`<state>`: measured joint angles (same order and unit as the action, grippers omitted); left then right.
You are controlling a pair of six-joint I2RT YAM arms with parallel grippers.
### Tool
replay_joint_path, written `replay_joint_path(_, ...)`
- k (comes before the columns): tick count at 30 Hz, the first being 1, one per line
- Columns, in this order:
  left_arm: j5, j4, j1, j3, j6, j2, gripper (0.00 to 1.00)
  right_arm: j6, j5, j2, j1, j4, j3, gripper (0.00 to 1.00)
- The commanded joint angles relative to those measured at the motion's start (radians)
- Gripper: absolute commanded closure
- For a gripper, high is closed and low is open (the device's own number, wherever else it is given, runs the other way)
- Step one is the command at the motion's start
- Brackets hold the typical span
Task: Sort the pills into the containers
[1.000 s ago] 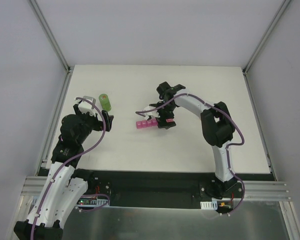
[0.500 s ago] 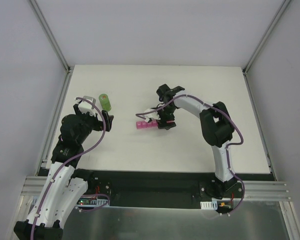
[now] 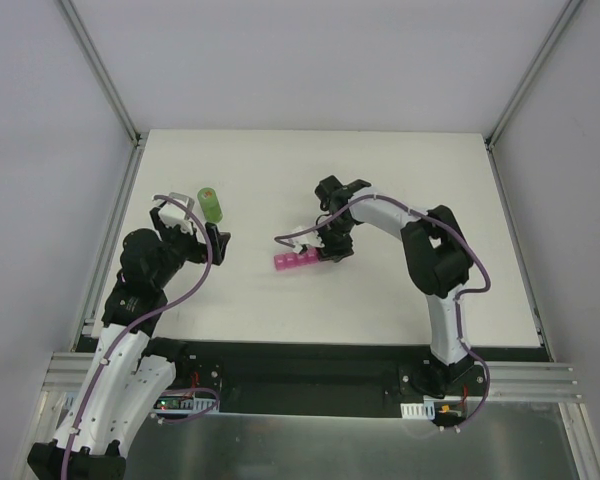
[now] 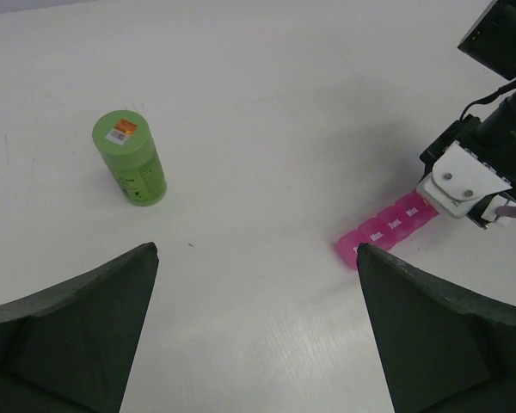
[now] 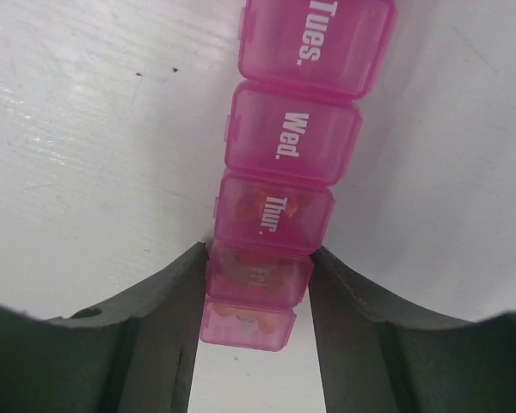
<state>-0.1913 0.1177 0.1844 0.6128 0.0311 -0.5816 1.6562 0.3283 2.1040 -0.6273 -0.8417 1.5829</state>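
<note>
White table (image 3: 380, 300) carries everything. The right arm (image 3: 420, 235) has its jaws clamped on the Fri. compartment of the pink weekly pill organizer (image 5: 288, 146), which lies flat mid-table. The left arm (image 3: 145, 265) holds its jaws wide apart near an upright green bottle (image 4: 129, 157).

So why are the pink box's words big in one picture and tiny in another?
Right wrist view: the bright-pink plastic pill strip sits close to the lens, so Tues., Wed., Thur. read large, the label inside the right gripper blurry. Top external view: it lies far off, lettering unreadable.
</note>
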Motion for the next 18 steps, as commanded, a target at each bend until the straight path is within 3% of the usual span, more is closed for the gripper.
replay_joint_path(1, -0.101, -0.003, 0.016, 0.034, -0.045, 0.016, 0.01, 0.056, -0.003, -0.074, -0.009, -0.034, -0.086, 0.5)
replay_joint_path(13, -0.3, -0.036, 0.059, 0.001, -0.1, 0.051, 0.01, 0.125, 0.006, -0.156, -0.002, -0.085, -0.155, 0.52)
replay_joint_path(18, -0.323, -0.039, 0.082, -0.008, -0.118, 0.055, 0.01, 0.059, 0.103, -0.194, 0.014, -0.082, -0.138, 0.31)
